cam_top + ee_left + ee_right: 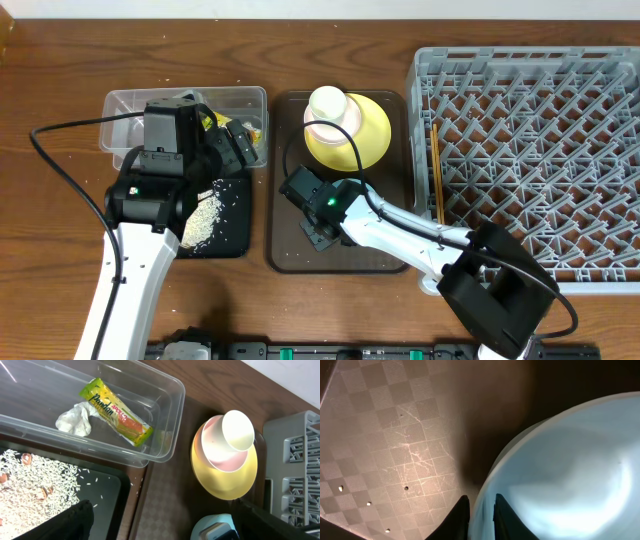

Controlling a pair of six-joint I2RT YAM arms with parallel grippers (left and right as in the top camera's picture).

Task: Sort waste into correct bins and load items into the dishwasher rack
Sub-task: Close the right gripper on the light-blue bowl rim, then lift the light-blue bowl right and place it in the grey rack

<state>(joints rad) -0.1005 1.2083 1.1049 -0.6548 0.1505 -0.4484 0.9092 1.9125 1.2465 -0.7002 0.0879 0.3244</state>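
My right gripper [482,517] is still part open around the rim of the light blue bowl [570,460], one finger inside and one outside, over the brown serving tray [395,435]. From overhead the right gripper [320,232] covers that bowl. The left gripper [235,145] hangs open and empty above the clear tub [170,415], which holds the green-and-yellow wrapper [116,411] and white tissue [75,419]. Rice scraps [30,485] lie in the black tray [107,490]. A white cup [237,430] sits in the pink bowl [212,450] on the yellow plate [225,485]. Chopsticks [436,170] lie at the left edge of the grey rack [530,150].
The brown serving tray [290,250] sits between the black tray [235,235] and the rack, its rim close to both. A few rice grains lie on the serving tray. The right arm stretches from the front right across the rack's near corner.
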